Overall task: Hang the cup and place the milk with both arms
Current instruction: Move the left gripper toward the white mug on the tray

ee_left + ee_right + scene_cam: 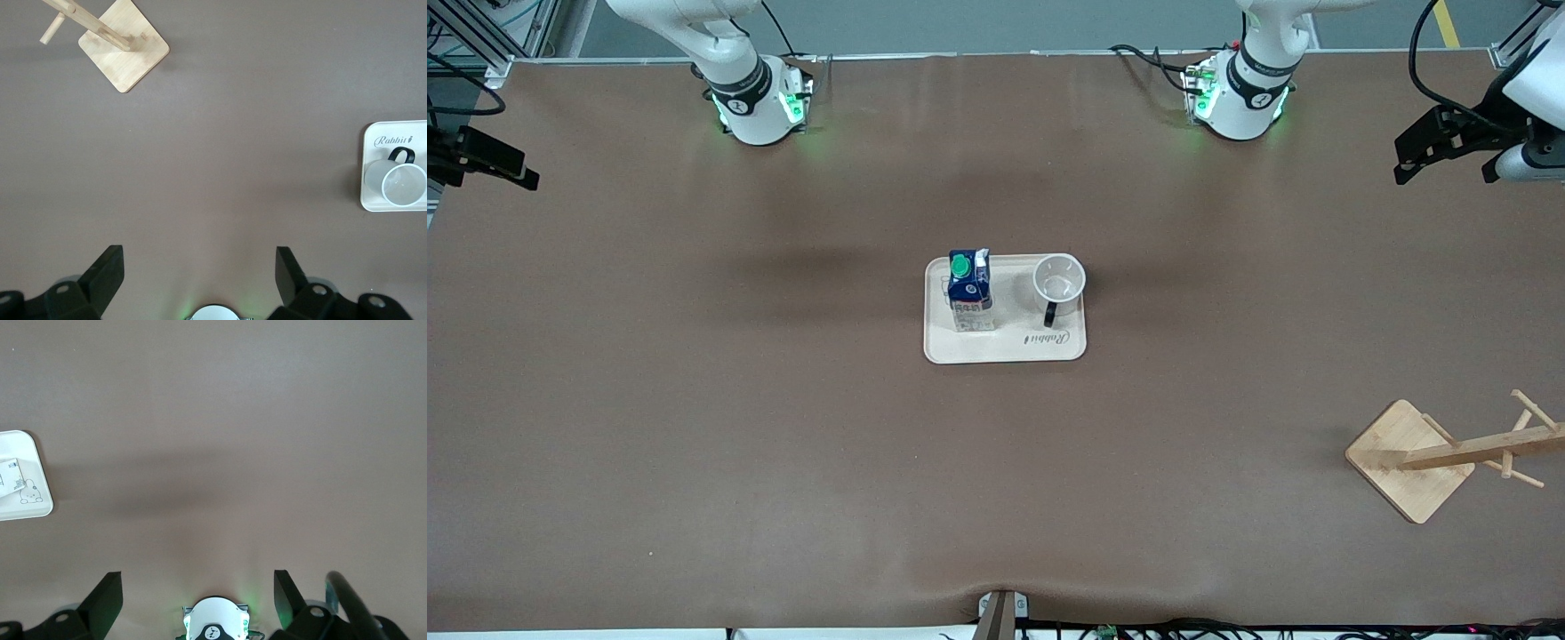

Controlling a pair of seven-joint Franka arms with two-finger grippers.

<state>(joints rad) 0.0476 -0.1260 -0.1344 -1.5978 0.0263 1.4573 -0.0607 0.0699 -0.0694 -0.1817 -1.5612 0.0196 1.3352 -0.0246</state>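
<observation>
While both pincers hang open, cup (1059, 281), milk (969, 290) on tray (1005, 348)

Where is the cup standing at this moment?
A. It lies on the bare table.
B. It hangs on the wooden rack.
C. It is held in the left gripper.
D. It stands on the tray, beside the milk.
D: the cup stands upright on the tray beside the milk, while the wooden rack holds nothing and the left gripper is open and holds nothing.
</observation>
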